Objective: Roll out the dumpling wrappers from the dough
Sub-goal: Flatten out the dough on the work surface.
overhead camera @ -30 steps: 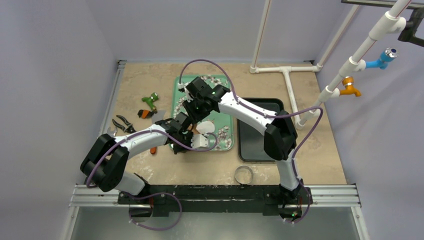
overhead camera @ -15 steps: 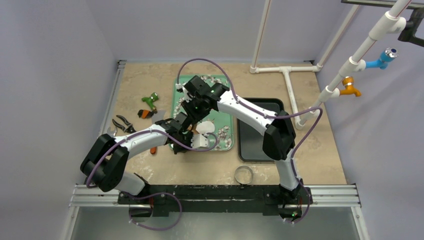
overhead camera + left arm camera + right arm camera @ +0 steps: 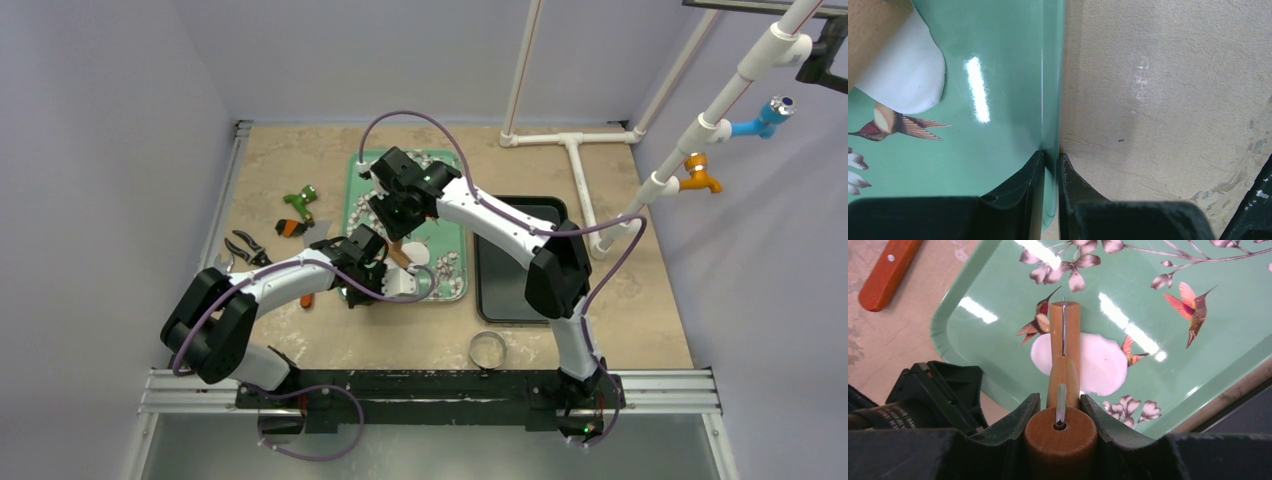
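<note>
Top view: both wrists crowd over the green tray point(image 3: 1008, 315), so the dough point(image 3: 1100, 365) shows there only as a white sliver betw. them, and neither gripper's fingertips can be made out. L wrist cam: dough cut off at the frame's top-left corner, partly under the rolling pin point(image 3: 1064, 335). R wrist cam: the pin covers the dough's middle and its near handle blocks part of the tray's near rim.

R gripper point(image 3: 1059, 401): fingers partway closed, clamped on the pin's near handle; pin points away from the wrist, down onto the tray. Dough is a flat, pale, uneven round on the tray floor, directly under the roller, ahead of the R fingertips, w/ more of it showing right of the pin.

L gripper point(image 3: 1050, 165): almost closed, pinching the tray's thin side rim, one finger inside, one on the table point(image 3: 1158, 100) side. Dough lies inside the tray, near the L fingers but apart.
</note>
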### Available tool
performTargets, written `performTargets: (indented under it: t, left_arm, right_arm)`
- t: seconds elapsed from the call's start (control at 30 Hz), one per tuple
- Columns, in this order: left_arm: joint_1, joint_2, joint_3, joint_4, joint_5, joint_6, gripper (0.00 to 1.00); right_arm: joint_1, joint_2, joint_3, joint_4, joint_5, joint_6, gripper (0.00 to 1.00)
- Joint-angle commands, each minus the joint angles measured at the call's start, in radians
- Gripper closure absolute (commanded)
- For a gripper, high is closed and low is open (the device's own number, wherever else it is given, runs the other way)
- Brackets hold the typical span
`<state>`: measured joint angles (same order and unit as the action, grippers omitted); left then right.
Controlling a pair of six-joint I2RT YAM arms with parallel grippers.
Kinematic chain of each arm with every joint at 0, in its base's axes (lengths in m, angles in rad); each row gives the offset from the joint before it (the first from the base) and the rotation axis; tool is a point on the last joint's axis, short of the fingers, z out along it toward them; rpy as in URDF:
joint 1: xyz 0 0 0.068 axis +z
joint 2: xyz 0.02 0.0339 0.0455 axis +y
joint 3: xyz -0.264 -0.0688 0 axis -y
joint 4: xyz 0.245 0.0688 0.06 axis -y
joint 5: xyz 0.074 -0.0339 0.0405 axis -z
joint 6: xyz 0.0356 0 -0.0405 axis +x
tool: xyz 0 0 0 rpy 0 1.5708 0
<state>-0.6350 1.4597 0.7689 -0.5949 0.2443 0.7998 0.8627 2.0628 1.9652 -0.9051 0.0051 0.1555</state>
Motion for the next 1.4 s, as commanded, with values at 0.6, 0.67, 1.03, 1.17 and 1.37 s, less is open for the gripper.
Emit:
performTargets:
  t: [0.6, 0.67, 1.03, 1.17, 1.37]
  left_arm:
    - [0.001, 0.028, -0.018, -0.068, 0.044, -0.036, 1.0]
    - [0.001, 0.027, -0.017, -0.069, 0.044, -0.037, 1.0]
    - [0.002, 0.031, -0.012, -0.075, 0.05, -0.033, 1.0]
    - [0.003, 0.033, -0.011, -0.077, 0.052, -0.035, 1.0]
    - [0.006, 0.037, -0.009, -0.08, 0.053, -0.036, 1.0]
  right_arm:
    - [-0.004, 0.166, -0.116, -0.148, 0.742, -0.005, 1.0]
    - [-0.005, 0.156, -0.133, -0.134, 0.758, -0.012, 1.0]
    - [-0.056, 0.077, -0.164, -0.084, 0.6, -0.055, 1.0]
    - [-0.118, 0.089, -0.18, -0.084, 0.531, -0.059, 1.0]
    - [-0.222, 0.098, -0.229, -0.051, 0.459, -0.072, 1.0]
